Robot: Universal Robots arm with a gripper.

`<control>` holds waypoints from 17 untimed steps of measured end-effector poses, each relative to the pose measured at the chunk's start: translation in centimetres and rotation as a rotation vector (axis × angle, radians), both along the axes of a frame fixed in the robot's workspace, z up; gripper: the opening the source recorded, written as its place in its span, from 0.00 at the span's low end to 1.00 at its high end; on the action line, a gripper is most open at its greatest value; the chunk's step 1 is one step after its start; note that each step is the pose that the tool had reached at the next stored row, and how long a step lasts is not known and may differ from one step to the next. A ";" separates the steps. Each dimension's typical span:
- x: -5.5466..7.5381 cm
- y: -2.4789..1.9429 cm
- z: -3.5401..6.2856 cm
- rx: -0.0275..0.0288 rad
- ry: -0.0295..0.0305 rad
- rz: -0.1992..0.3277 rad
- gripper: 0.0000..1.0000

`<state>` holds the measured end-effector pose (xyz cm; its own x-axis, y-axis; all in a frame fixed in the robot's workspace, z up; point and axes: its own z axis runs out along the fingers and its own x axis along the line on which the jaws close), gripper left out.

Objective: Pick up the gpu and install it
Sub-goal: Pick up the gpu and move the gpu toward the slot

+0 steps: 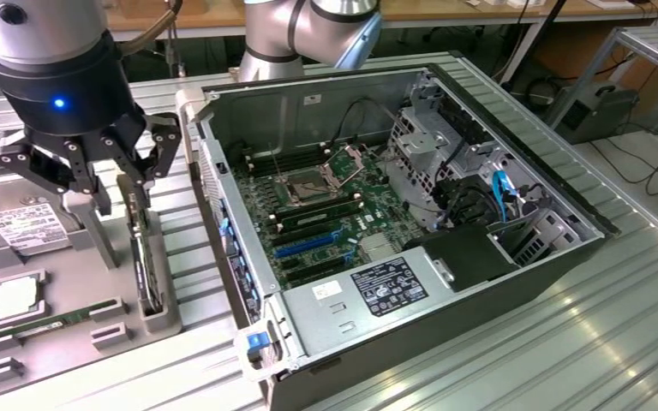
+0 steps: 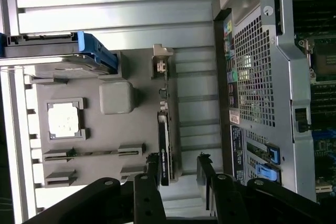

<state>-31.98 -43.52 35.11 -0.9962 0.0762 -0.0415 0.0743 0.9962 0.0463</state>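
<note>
The gpu is a slim dark card standing on edge in a slot along the grey holder tray's side nearest the computer case. My gripper hangs open just above the card's far end. In the wrist view the gpu runs lengthwise with its pale metal bracket at the far end. The gripper straddles the near end, jaws apart. The card lies close to one finger, with a gap to the other. Nothing is held.
The open computer case lies beside the tray, with its motherboard and blue slots exposed. On the tray sit a hard drive, a CPU and a green RAM stick. The table is ribbed metal.
</note>
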 end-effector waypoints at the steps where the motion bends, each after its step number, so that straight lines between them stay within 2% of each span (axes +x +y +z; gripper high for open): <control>1: 0.0 0.00 -0.29 0.0000 -0.0026 0.000 0.42; 2: -0.1 0.00 -0.74 0.0000 -0.0048 0.000 0.42; 11: -0.5 -0.01 -2.33 0.0000 -0.0147 -0.010 0.42; 17: -0.9 -0.01 -3.50 -0.0001 -0.0191 -0.017 0.42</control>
